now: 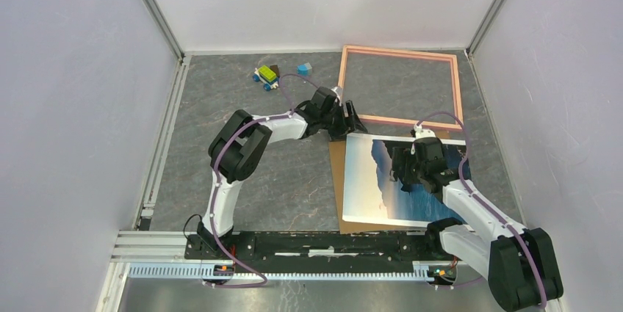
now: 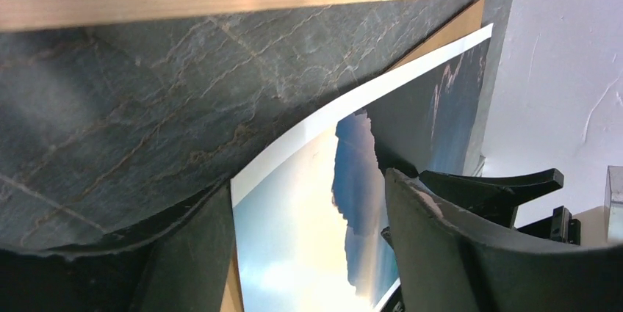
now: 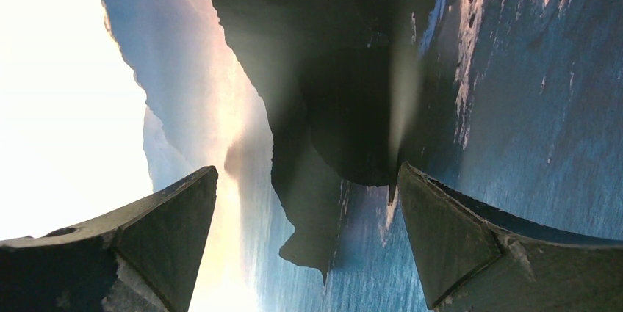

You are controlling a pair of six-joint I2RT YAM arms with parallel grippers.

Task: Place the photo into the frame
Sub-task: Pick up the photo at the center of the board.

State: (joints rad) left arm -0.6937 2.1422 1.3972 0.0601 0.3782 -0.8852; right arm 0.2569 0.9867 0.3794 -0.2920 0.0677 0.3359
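Photo (image 1: 382, 180) lying flat on the right side of the table (image 1: 279, 180), on top of a brown backing board (image 1: 336, 180) that peeks out along its left edge. Frame (image 1: 397, 120) flat on the table just beyond the photo's far edge, near rail close to the print. Left gripper (image 1: 345, 122) down at the photo's far-left corner, between frame and print, jaws spread wide; seen from the left wrist, white-bordered corner sitting in the gap between the fingers, far edge bowed. Right gripper (image 1: 415, 169) low over the middle-right of the print, jaws likewise parted, dark cliffs directly beneath the gap; contact with the paper not discernible. Toy blocks (image 1: 267, 75) left of the frame, well apart from both grippers.
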